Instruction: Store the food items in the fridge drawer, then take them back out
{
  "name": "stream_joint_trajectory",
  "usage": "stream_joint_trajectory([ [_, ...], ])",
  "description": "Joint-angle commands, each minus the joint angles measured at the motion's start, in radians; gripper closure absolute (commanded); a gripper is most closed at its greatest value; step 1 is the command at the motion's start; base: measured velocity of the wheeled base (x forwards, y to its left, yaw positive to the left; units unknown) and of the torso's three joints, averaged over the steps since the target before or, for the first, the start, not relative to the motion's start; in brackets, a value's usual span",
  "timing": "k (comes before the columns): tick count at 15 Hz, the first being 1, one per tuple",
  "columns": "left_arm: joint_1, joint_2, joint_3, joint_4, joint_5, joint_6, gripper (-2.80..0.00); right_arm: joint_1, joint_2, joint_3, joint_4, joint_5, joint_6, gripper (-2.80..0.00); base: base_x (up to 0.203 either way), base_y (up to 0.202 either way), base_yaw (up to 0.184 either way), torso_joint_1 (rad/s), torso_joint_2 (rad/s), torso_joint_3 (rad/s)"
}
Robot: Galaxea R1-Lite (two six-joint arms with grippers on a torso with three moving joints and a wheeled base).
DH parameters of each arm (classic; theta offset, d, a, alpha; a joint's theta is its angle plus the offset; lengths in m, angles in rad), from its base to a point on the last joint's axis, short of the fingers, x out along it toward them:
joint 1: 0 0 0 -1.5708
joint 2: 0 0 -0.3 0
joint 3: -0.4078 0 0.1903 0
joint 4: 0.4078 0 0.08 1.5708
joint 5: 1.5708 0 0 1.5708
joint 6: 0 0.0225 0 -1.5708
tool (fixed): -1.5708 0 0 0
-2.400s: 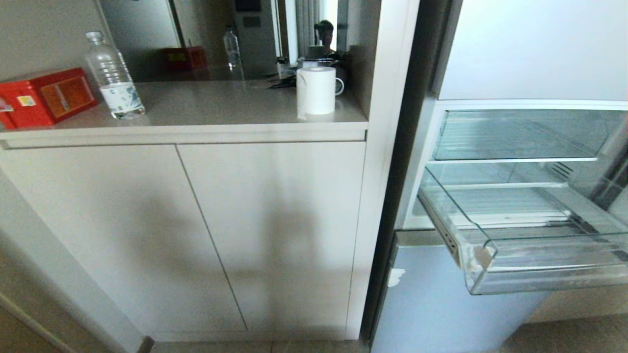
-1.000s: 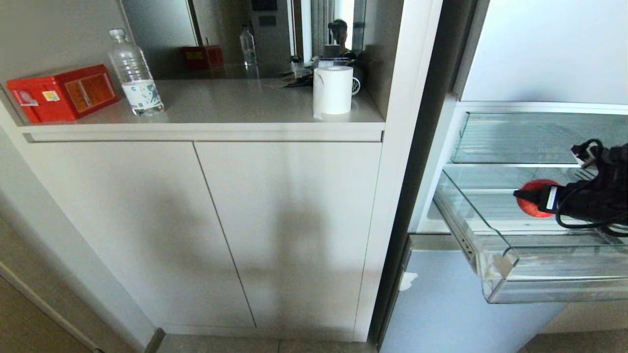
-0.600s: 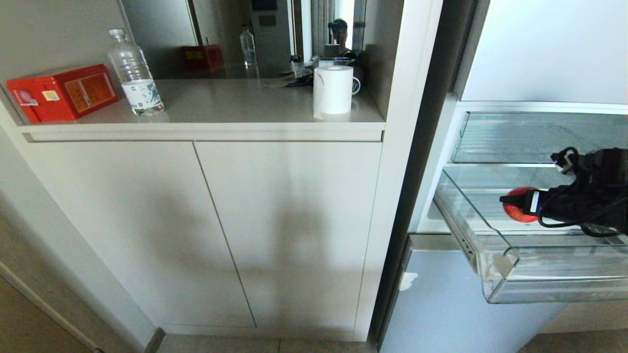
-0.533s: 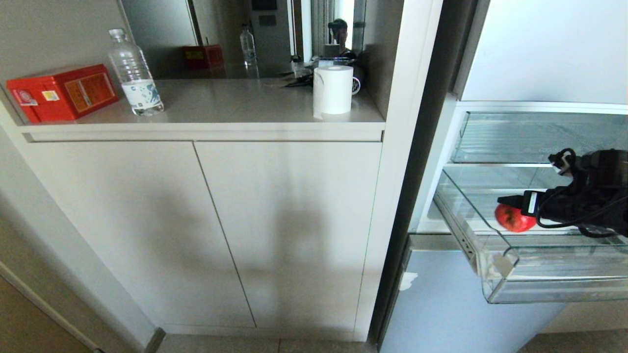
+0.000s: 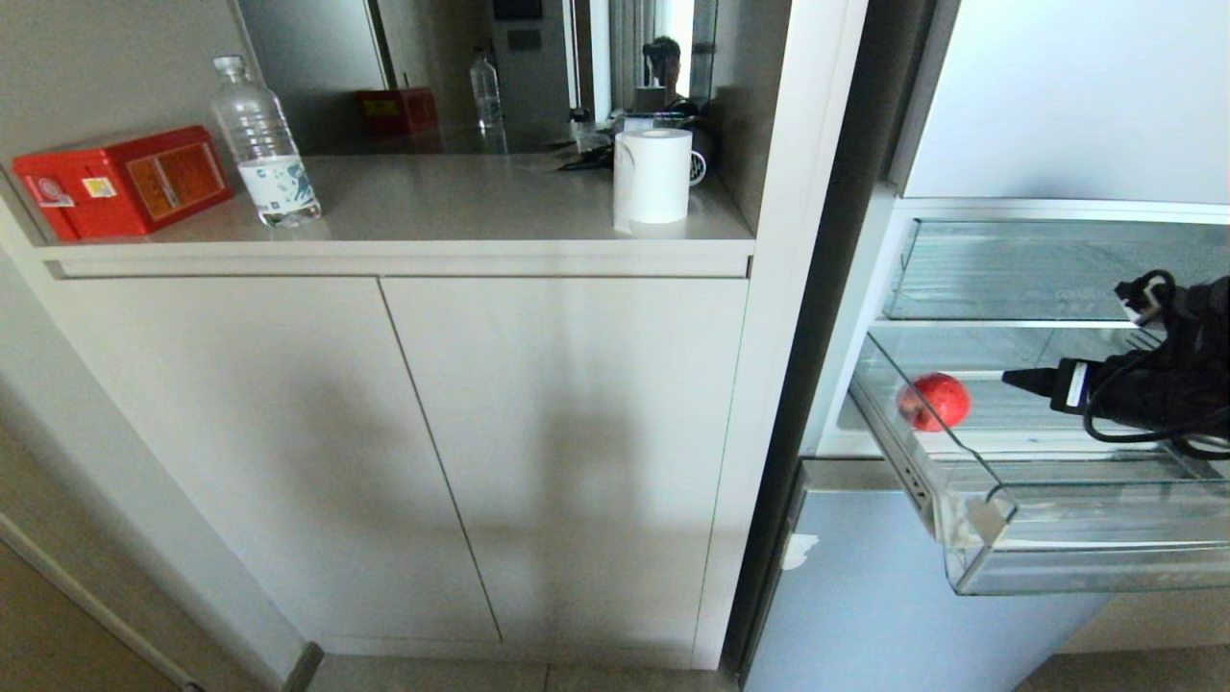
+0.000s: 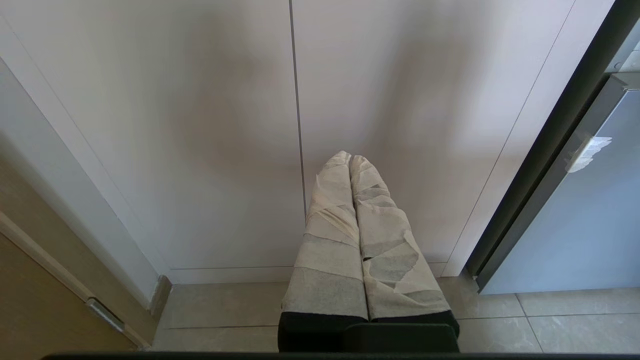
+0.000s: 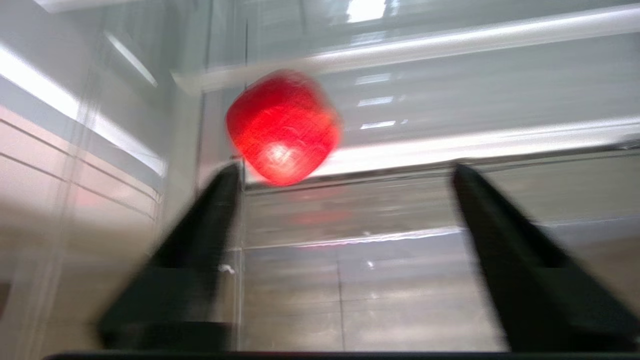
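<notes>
Right wrist view: black fingers (image 7: 200,235) of right gripper (image 7: 345,172) spread wide and empty, red apple (image 7: 283,127) loose just beyond the tips, nearer one finger than the other, touching neither. Head view: same right gripper (image 5: 1020,378) reaching level into pulled-out fridge drawer (image 5: 999,524), cable looped over black wrist; apple (image 5: 933,401) resting on drawer's ribbed floor toward its back left corner, close against the left wall, apart from the fingertips. Above the drawer, a second clear bin (image 5: 1019,274), nothing seen inside. Left of the drawer, past the fridge's dark edge, beige cabinet (image 5: 404,442) with white paper roll (image 5: 652,177), water bottle (image 5: 264,144) and red rectangular tin (image 5: 123,181) on its counter. Left wrist view: left gripper (image 6: 351,161), tape-wrapped fingers (image 6: 330,240) pressed together, parked low before the cabinet doors, well away from the drawer.

Storing step not yet done for this one item; no other food visible. Apple likely firm, fairly light, glossy and smooth, so prone to roll on the ribs and slip from hard fingertips; blurred in the wrist view, possibly not at rest. Best taken across the widest middle, fingers on opposite sides, squeezed moderately to avoid bruising. Left wall close by, leaving little room for a finger on that side.
</notes>
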Motion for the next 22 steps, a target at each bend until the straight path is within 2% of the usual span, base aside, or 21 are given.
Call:
stream_joint_trajectory([
  [1,0.000,0.001,0.000,0.000,0.000,0.000,0.00,-0.031,-0.209,0.073,-0.003,0.001,0.011,0.00,0.000,0.000,0.000,0.000,0.00,0.000],
  [7,0.000,0.001,0.000,0.000,0.000,0.000,0.00,-0.117,-0.707,0.429,-0.001,-0.001,0.017,0.00,0.000,0.000,0.000,0.000,0.00,0.000],
  [9,0.000,0.001,0.000,0.000,0.000,-0.001,0.00,-0.190,-0.843,0.590,-0.001,0.001,-0.016,0.00,0.000,0.000,0.000,0.000,0.00,0.000],
  [11,0.000,0.001,0.000,0.000,0.000,0.000,0.00,-0.280,-0.917,0.694,-0.001,0.007,-0.076,0.00,0.000,0.000,0.000,0.000,0.00,0.000],
  [18,0.001,0.001,0.000,0.000,0.000,0.000,0.00,-0.299,-0.938,0.743,0.000,0.012,-0.090,0.00,0.000,0.000,0.000,0.000,0.00,0.000],
  [21,0.001,0.001,0.000,0.000,0.000,0.000,0.00,-0.350,-0.934,0.732,-0.001,0.050,-0.090,0.00,-0.001,0.002,-0.079,0.002,0.00,0.002],
  [22,0.000,0.001,0.000,0.000,0.000,0.000,0.00,-0.391,-0.930,0.727,-0.002,0.074,-0.091,0.00,0.000,0.003,-0.178,-0.002,0.00,0.007],
])
